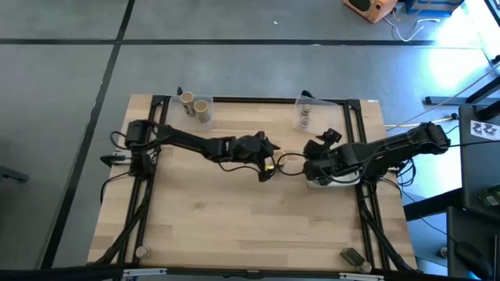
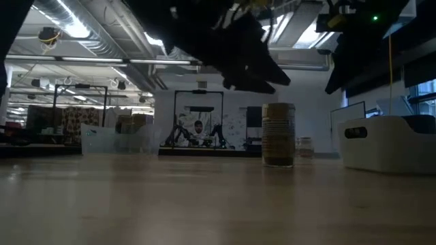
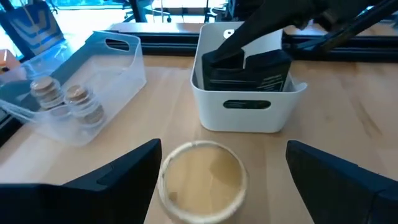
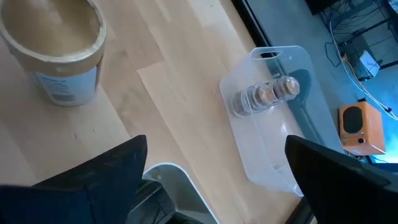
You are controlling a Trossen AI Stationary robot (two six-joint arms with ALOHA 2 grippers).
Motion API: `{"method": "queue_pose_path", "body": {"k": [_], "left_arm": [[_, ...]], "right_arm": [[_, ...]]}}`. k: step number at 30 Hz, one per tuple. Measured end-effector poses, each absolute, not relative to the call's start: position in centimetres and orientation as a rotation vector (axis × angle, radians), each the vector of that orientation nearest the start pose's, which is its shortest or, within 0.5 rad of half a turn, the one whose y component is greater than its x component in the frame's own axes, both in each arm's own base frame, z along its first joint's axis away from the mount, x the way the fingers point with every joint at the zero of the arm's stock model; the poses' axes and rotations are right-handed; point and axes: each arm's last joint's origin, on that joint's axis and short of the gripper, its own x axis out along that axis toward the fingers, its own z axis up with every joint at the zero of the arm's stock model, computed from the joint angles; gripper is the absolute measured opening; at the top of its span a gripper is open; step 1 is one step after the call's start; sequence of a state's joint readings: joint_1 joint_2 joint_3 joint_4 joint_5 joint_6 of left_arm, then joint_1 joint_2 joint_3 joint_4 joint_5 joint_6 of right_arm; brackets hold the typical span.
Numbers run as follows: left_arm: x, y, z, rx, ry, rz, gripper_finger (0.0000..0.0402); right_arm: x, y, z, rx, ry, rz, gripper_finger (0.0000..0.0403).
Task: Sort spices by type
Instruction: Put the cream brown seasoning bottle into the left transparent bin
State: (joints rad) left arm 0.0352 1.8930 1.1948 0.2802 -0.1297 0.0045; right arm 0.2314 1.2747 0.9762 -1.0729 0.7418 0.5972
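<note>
Your wooden table [image 1: 234, 203] carries the white dish [image 3: 245, 93] at its three o'clock edge, dark boxy packs [image 3: 249, 71] inside, and clear trays at twelve o'clock: one [image 4: 280, 118] with grey-capped jars [image 4: 267, 93], another [image 1: 195, 105] with tan cylinders. The left gripper [image 3: 217, 180] hovers mid-table, jaws wide and empty, straddling a loose tan cylinder [image 3: 202, 177]. The right gripper [image 4: 211, 180], jaws wide, hangs over the dish. Descend off-centre and a finger could topple that cylinder; the arms also sit close enough to collide.
</note>
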Motion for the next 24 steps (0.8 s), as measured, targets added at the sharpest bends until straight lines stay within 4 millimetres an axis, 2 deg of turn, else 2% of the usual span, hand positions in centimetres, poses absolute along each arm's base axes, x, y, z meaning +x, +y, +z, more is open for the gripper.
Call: {"method": "queue_pose_path", "body": {"k": [5,12,17,24], "left_arm": [[43.0,2.5,18.7,0.013,0.451,0.115,0.0327],[43.7,3.5,17.0,0.014,0.455,0.162,0.0327],[43.7,3.4,17.2,0.028,0.442,0.158,0.0327],[43.5,2.0,17.9,0.034,0.440,0.120,0.0327]], "right_arm": [[21.2,3.0,25.3,-0.132,1.018,-0.753,0.0380],[21.2,2.9,25.4,-0.138,1.005,-0.763,0.0380],[21.3,3.0,25.3,-0.134,1.004,-0.761,0.0380],[21.3,3.0,25.3,-0.126,1.000,-0.756,0.0380]]}}
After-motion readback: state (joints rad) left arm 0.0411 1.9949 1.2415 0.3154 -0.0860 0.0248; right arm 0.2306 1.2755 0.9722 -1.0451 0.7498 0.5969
